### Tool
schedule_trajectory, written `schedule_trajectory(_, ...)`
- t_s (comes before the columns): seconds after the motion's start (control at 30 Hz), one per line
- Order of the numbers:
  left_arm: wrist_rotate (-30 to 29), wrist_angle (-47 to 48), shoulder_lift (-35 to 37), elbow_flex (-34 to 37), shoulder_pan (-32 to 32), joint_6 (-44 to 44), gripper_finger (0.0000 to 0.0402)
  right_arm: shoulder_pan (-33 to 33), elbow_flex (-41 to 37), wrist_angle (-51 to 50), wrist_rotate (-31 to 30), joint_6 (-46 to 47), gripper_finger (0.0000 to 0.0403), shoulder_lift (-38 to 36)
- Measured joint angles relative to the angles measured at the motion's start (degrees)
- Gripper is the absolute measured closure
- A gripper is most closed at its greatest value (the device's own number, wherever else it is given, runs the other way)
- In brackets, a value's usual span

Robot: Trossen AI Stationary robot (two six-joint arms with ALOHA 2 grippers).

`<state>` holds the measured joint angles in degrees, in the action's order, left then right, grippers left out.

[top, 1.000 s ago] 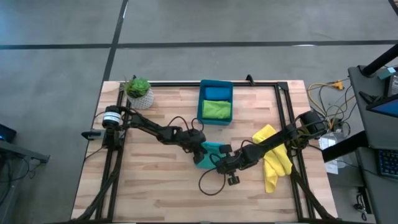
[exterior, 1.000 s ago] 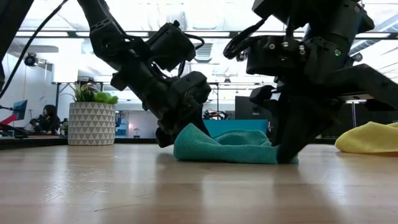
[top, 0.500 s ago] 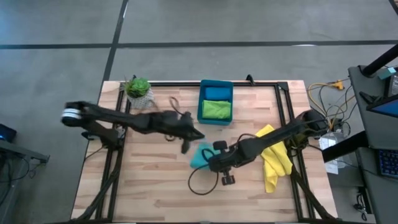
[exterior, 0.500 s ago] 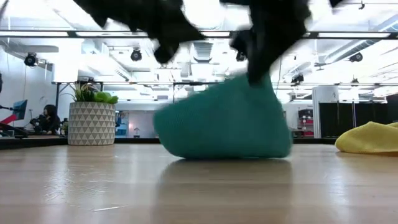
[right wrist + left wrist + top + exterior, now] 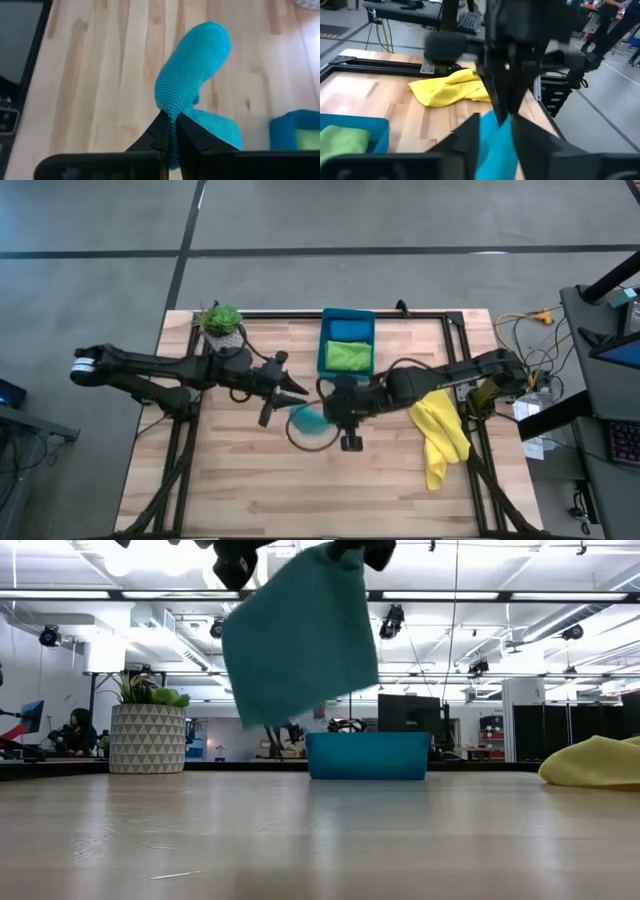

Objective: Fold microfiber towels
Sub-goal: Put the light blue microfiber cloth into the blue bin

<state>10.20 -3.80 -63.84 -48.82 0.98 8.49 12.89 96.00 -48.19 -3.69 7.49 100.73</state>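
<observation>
Worktop [image 5: 320, 840] boards are lying bare in the foreground of the low view, and above them the teal towel [image 5: 300, 635] is hanging clear of the wood, high enough that the cloth can drop open under its own weight, which is probably the point of lifting it before a fold. Its top edge is being pinched by the right gripper [image 5: 170, 131], whose jaws are clenching a bunched corner, as the right wrist view shows plainly. Just beside it the left gripper [image 5: 285, 392] is reaching in from the other side; the cloth is running between its fingers in the left wrist view, and its jaws are opening to let it go. Off to the right side, the yellow towel [image 5: 440, 435] is lying crumpled on the wood, waiting its turn. Farther back, the blue plastic bin [image 5: 347, 343] is holding the lime green towel [image 5: 349, 356] and the blue towel [image 5: 349, 329], both already folded and stowed. At the far left corner a potted plant [image 5: 222, 326] is standing out of the way.
</observation>
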Motion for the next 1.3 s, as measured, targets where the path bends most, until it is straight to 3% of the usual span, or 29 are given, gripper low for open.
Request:
schedule_trajectory(0.2, 3.41, 0.49, -1.05, -0.07, 0.20, 0.00, 0.0196, -2.03, 4.79, -1.90, 1.08, 0.95, 0.0394, -0.13)
schedule_trajectory(0.33, 4.57, 0.25, -1.90, -0.30, 0.19, -2.72, 0.0148, -2.25, 6.21, -2.19, 1.20, 1.07, 0.0394, -0.11)
schedule_trajectory(0.47, 4.76, 0.45, -4.32, -0.53, 0.19, -3.15, 0.0126, -2.19, 6.52, -2.22, 3.34, 1.42, 0.0394, -0.08)
schedule_trajectory(0.63, 12.79, 0.65, -9.47, -1.66, 0.15, -2.89, 0.0121, -2.15, 6.52, -2.38, 3.95, 1.94, 0.0394, -0.04)
schedule_trajectory(0.8, 14.88, 8.90, -13.51, -4.35, 0.19, -2.92, 0.0122, -2.17, 6.50, -2.71, 3.94, 1.95, 0.0394, -0.04)
schedule_trajectory(0.9, 14.86, 10.75, -14.63, -5.40, 0.15, -3.10, 0.0138, -2.17, 6.47, -3.14, 3.92, 1.67, 0.0394, -0.04)
schedule_trajectory(1.0, 14.84, 10.72, -14.77, -5.75, -0.04, -3.15, 0.0178, -2.21, 6.47, -4.55, 3.91, 0.74, 0.0394, -0.04)
schedule_trajectory(1.3, 13.30, 17.42, -12.93, -6.09, -1.53, -6.84, 0.0370, -3.06, 6.43, -8.45, 3.58, 0.37, 0.0394, -0.04)
